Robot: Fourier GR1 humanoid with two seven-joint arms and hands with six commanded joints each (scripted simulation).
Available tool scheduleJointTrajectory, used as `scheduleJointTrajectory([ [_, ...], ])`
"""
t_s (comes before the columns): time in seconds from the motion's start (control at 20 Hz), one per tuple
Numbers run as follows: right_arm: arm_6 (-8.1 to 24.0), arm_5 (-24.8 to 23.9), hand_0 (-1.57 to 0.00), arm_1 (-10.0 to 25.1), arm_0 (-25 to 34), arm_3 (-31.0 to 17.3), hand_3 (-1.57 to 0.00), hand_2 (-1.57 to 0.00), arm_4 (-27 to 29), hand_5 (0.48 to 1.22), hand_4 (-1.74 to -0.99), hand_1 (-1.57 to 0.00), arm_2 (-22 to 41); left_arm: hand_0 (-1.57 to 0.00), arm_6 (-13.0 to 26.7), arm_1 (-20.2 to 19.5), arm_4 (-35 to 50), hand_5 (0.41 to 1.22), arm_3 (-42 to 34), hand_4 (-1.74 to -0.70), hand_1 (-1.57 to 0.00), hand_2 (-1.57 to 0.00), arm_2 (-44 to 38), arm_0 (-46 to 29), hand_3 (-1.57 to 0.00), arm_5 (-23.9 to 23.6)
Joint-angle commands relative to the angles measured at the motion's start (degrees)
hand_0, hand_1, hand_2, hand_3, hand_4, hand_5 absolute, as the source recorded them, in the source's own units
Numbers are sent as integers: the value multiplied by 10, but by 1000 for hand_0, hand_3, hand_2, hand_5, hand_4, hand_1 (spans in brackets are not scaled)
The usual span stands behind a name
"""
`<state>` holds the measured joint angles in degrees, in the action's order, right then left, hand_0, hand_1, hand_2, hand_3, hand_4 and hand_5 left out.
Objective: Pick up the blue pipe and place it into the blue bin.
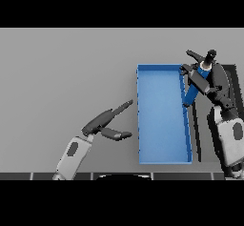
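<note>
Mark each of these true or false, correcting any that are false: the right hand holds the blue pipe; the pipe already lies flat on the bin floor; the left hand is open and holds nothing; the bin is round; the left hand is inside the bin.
1. The right hand holds the blue pipe. True.
2. The pipe lies flat on the floor of the blue bin. False: it is still gripped, at the bin's right wall.
3. The left hand is open and holds nothing. True.
4. The bin is round. False: it is rectangular.
5. The left hand is inside the bin. False: it is over the table, left of the bin.
</note>
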<state>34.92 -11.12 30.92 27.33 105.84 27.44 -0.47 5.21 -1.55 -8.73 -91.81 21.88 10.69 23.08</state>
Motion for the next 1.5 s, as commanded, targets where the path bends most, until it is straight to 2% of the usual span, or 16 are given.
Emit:
scheduleJointTrajectory([
  [0.0, 0, -15, -1571, -1, -28, 11, -1571, -1571, -2, 1221, -1741, -1571, 10, 1, 4, 1, -1, 422, 1, -877, 1, 1, 2, -1, 1, -1],
  [0.15, 0, -75, -1571, 22, -114, 50, -1571, -1571, 10, 1221, -1741, -1571, 41, 1, 11, 3, 2, 427, 0, -880, 1, 1, 1, -3, 1, -3],
  [0.4, 0, -216, -1571, 113, -173, 55, -1521, -1571, 47, 1221, -1741, -1571, 146, 1, 8, 1, 4, 422, -9, -888, 1, 1, 7, -13, 1, 0],
  [0.45, 0, -240, -1571, 127, -176, 52, -1255, -1571, 51, 1221, -1741, -1571, 165, 1, 7, 0, 1, 420, -9, -887, 1, 1, 7, -14, 1, -1],
  [0.6, 0, -308, -1571, 183, -159, 26, -908, -1571, 93, 1221, -1741, -1571, 250, 1, 2, -4, 0, 421, -10, -883, 1, 1, 5, -14, 1, -1],
  [0.65, 0, -337, -1571, 205, -149, 17, -847, -1571, 113, 1221, -1741, -1548, 285, 1, 6, -2, 1, 421, -15, -883, 1, 1, 8, -16, 1, -2],
  [0.7, 0, -353, -1465, 222, -136, 6, -788, -1339, 139, 1221, -1678, -1336, 311, 1, 8, -1, -4, 421, -15, -882, 1, 1, 11, -16, 1, -2],
  [0.8, 1, -378, -937, 258, -103, -8, -504, -856, 189, 1221, -1503, -855, 365, 1, 6, -2, -3, 422, -14, -878, 1, 1, 9, -13, 1, -3],
  [0.9, 0, -361, -599, 271, -89, -17, -322, -548, 208, 1221, -1337, -547, 390, 1, 5, -2, -1, 427, -17, -878, 1, 1, 8, -14, 1, -2],
  [1.05, 1, -329, -306, 298, -55, -28, -164, -280, 229, 1084, -1175, -279, 446, 1, 12, 1, -1, 429, -19, -881, 1, 1, 11, -16, 1, -2],
  [1.2, 0, -297, -156, 327, -1, -46, -84, -143, 245, 934, -1083, -143, 521, 1, 18, 5, 0, 428, -24, -886, 1, 1, 15, -20, 1, -3],
  [1.3, 0, -289, -100, 341, 48, -57, -53, -91, 262, 868, -1071, -91, 581, 1, 22, -3, -1, 426, -29, -885, 1, 1, 9, -18, 1, -4],
  [1.45, 0, -279, -51, 356, 84, -62, -27, -46, 268, 787, -1051, -46, 630, 1, 20, -1, 1, 428, -28, -885, 1, 1, 10, -19, 1, -4],
])
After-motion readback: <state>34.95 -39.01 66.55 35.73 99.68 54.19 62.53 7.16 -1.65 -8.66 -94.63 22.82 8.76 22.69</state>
